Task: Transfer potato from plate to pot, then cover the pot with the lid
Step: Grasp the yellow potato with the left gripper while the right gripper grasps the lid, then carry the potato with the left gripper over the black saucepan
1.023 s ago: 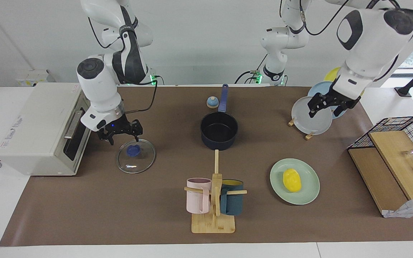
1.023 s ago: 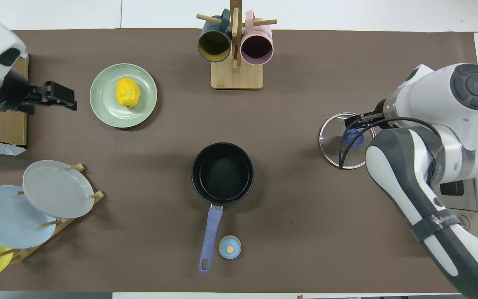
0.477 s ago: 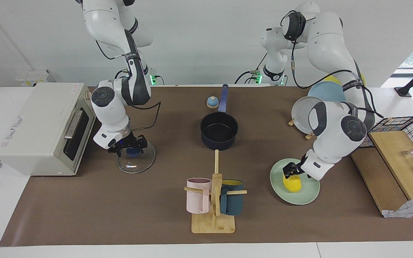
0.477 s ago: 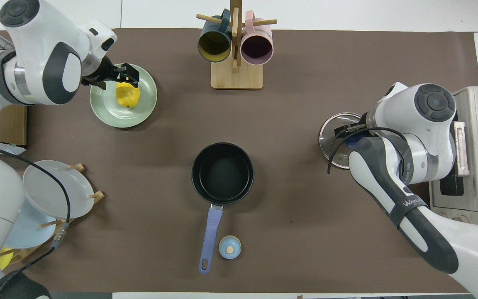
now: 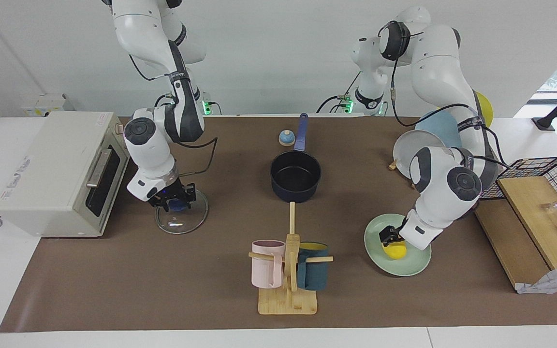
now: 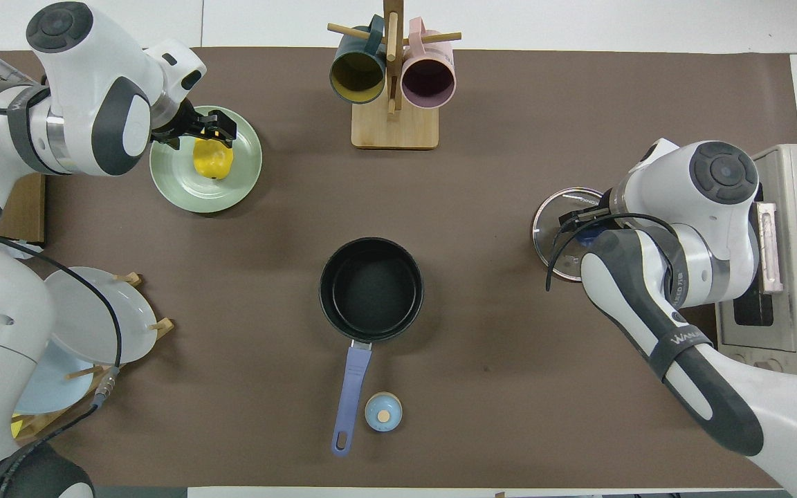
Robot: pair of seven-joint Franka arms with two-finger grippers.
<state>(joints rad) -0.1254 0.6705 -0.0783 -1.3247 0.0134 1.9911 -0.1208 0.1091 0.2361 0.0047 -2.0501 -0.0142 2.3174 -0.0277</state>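
– Changes since a second back?

– Both arms have dropped. The left gripper (image 5: 388,237) was up by the plate rack (image 5: 411,145); now it sits low over the potato (image 5: 395,251), spread wide and holding nothing. Whether it touches the potato I cannot tell.

– And the potato itself?

– It has not moved and lies on the green plate (image 5: 416,263), toward the left arm's end of the surface. The pot (image 5: 273,181) stands mid-surface with nothing in it.

– The other arm?

– The right gripper (image 5: 172,199) has come down onto the blue knob of the lid (image 5: 189,220). It is not yet clenched; I cannot tell if it is closing. The lid lies flat as before, in front of the toaster oven (image 5: 51,169).

– What about the surface?

– A brown mat (image 5: 162,290) covers the white top. A mug tree (image 5: 290,270) holds a pink and a dark mug, and a small blue bell (image 5: 285,138) sits just beside the pot's handle. There is a wire basket (image 5: 549,169) at the left arm's end. The wall is plain white.
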